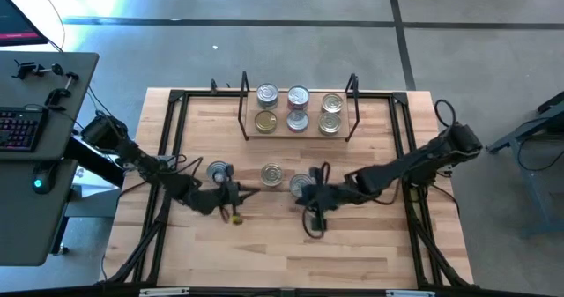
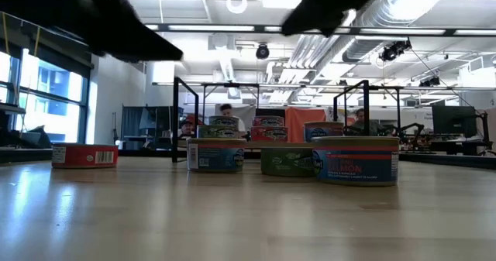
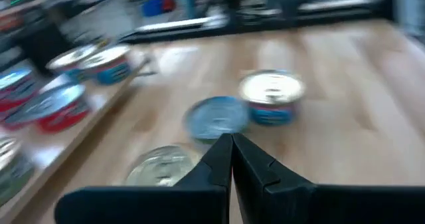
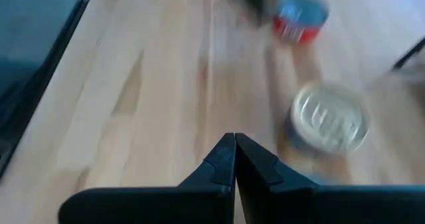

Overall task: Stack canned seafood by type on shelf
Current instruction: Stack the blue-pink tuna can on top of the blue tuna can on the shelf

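The left gripper [image 1: 236, 194] hung low over the front of the table [image 1: 370, 262] with its fingers pressed together on nothing, between the two leftmost loose tins. The right gripper [image 1: 310, 197] was clenched empty too, poised just in front of the rightmost loose tin [image 1: 300, 185]. Both seemed drawn in close to the loose tins so either could reach one quickly. Four tins stood near the table's middle: a blue-lidded tin [image 1: 217, 170] on the left, a gold-lidded tin [image 1: 272, 174] in the centre, and that silver one on the right with another blue-lidded tin beside it. All but the two rightmost stood apart from each other, probably to leave finger room. At the back, the shelf [image 1: 300, 137] already carried six tins in three columns, seemingly one kind per column. Nothing was being carried, so the sorting looked about two-thirds done.
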Controlling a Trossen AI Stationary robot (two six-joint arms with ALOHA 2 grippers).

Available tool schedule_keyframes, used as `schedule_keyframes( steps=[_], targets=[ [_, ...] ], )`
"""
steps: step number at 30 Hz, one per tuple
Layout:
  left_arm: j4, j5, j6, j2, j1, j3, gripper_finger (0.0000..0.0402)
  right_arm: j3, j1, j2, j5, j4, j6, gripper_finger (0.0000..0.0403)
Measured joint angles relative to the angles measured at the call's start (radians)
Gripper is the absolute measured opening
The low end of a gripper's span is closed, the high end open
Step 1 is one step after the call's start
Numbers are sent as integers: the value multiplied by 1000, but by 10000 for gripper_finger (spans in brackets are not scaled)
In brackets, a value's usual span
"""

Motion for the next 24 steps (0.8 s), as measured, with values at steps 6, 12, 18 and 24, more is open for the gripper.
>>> schedule_keyframes(
  steps=[6,12,18,24],
  targets=[
    [-5,244,62,0,135,0,36,0,71,-25,36,-191,182,0],
    [-93,411,270,18,219,1,105,0,112,-17,74,-259,318,0],
    [-63,412,364,112,286,1,128,0,136,-13,189,-273,313,0],
    [43,413,345,213,321,2,119,0,122,-10,154,-316,191,0]
  ],
)
